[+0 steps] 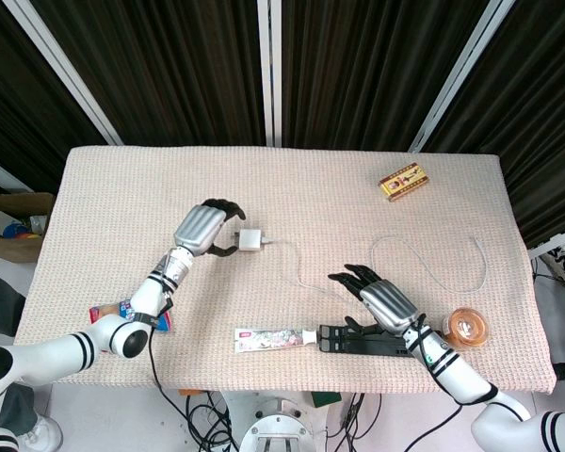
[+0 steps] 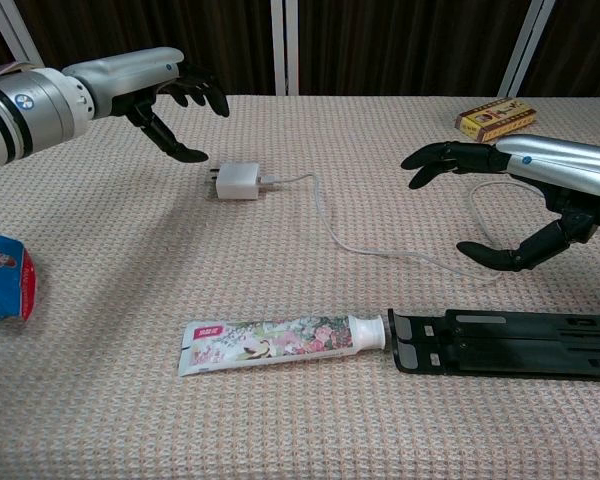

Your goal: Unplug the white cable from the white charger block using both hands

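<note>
Nearest you, low in the frame, your right hand [image 2: 500, 205] hangs empty with fingers spread over the white cable [image 2: 325, 215], placed, I judge, to take the cord. Further back at centre left, the white charger block [image 2: 238, 183] lies with its cable attached on the table [image 2: 100, 420], your left hand [image 2: 175, 105] open just above it, likely to pin it. The woven beige cloth runs back to dark curtains [image 1: 169, 66].
</note>
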Motion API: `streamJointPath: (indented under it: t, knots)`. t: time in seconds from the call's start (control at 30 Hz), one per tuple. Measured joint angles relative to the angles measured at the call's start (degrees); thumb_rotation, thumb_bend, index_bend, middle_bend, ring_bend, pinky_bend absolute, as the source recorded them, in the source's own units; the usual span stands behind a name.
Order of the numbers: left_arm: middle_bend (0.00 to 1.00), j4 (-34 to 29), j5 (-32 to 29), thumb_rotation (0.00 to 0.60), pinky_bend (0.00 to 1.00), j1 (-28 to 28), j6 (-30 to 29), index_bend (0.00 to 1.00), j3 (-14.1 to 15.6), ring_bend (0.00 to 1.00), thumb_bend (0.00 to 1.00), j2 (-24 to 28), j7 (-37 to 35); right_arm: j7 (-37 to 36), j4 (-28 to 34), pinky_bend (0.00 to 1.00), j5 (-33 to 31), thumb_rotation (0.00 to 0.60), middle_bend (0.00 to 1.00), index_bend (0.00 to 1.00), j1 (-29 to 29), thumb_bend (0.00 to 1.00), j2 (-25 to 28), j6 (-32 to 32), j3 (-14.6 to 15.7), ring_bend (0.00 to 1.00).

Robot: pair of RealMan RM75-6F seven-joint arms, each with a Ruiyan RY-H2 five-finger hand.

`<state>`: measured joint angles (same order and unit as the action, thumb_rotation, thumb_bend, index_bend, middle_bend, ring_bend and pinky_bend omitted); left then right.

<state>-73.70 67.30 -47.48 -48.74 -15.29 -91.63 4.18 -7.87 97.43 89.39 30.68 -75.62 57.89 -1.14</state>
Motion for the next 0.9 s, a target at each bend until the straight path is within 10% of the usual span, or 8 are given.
streamJointPath:
  t: [0.2,0.37,0.53,0.9]
  knots:
    - [0.24,0.39,-2.61,0.6,0.27,-0.42,0.2,0.31,0.12,0.21,0.17,-0.4,3.03,-0.21,0.26,0.1,0.35,0.6,0.18,0.15,-0.36,0.45,0.62,1.05,0.43,0.0]
    - [0.23,-0.03,-7.11,0.6,0.66,-0.97,-0.07,0.28,0.13,0.47,0.17,-0.84,9.19,-0.03,1.01,0.1,1.07,0.6,0.18,0.15,-0.88,0.45,1.79,2.49,0.79,0.0]
    - [0.24,-0.66,-12.42,0.6,0.82,-2.35,-0.44,0.27,0.16,0.62,0.15,-2.26,16.07,0.32,1.83,0.1,1.43,0.6,0.18,0.15,-1.75,0.45,2.9,3.85,1.35,0.0]
    - [0.23,2.43,-24.99,0.6,0.9,-7.12,-0.25,0.28,-1.56,0.66,0.12,-9.45,24.06,-0.05,1.81,0.1,1.22,0.6,0.18,0.15,-2.34,0.45,3.12,4.43,1.76,0.0]
